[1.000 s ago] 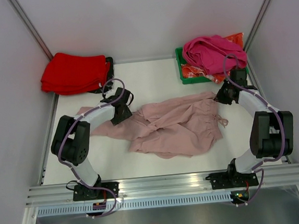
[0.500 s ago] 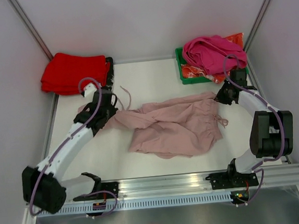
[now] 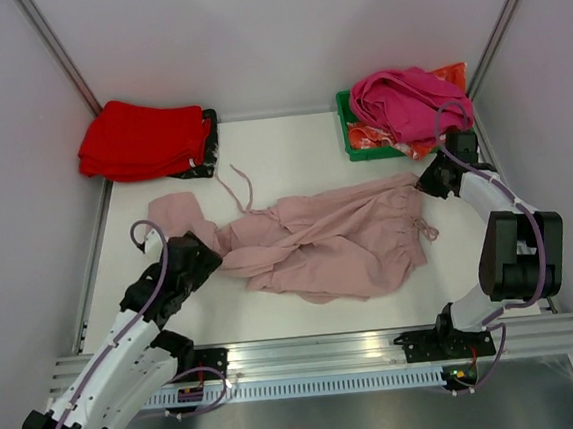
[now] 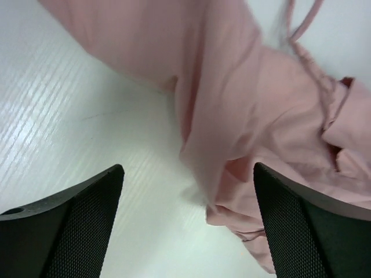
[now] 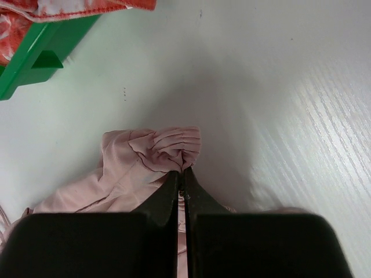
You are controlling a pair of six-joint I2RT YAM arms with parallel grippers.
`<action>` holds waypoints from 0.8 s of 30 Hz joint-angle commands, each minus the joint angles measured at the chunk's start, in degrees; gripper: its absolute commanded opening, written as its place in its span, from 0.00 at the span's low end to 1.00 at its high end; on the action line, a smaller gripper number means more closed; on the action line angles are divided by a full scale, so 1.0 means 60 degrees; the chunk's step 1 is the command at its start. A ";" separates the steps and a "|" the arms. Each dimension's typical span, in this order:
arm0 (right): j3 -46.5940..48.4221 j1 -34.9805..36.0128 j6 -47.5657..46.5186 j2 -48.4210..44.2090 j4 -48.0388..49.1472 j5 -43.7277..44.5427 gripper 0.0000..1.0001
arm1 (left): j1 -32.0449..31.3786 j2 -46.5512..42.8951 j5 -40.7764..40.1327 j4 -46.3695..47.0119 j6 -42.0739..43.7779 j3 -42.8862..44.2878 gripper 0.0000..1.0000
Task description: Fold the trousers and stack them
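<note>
Lies crumpled mid-table [image 3: 291, 154], the trousers [image 3: 319, 242], long axis left-to-right; pinches their right-hand corner in the right gripper [image 5: 182, 172], fingers clamped on cloth; hovers the left gripper [image 4: 186, 174] over the left end, fingers wide apart.

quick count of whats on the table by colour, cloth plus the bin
pale pink trousers: 1
red folded pile: 1 (the pieces in it cannot be counted)
magenta garment: 1
orange patterned cloth: 1
green bin: 1
total: 5
</note>
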 commanded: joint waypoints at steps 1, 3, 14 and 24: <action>0.0551 -0.0090 0.0117 0.0049 0.0526 -0.0018 0.00 | 0.0035 -0.0012 -0.0940 -0.0121 0.0624 0.1764 0.98; 0.0522 -0.0089 0.0029 0.0063 0.0586 -0.0239 0.00 | 0.0078 0.0674 -0.1889 0.0228 0.1616 0.2500 1.00; 0.0111 -0.0075 -0.0059 -0.0186 0.0586 -0.0489 0.00 | 0.0855 0.8116 -0.1032 0.0217 0.5737 0.7014 1.00; 0.0096 -0.0075 0.0043 0.0092 0.0629 -0.0577 0.00 | 0.1015 1.0095 -0.0885 -0.0443 0.7072 0.7236 0.89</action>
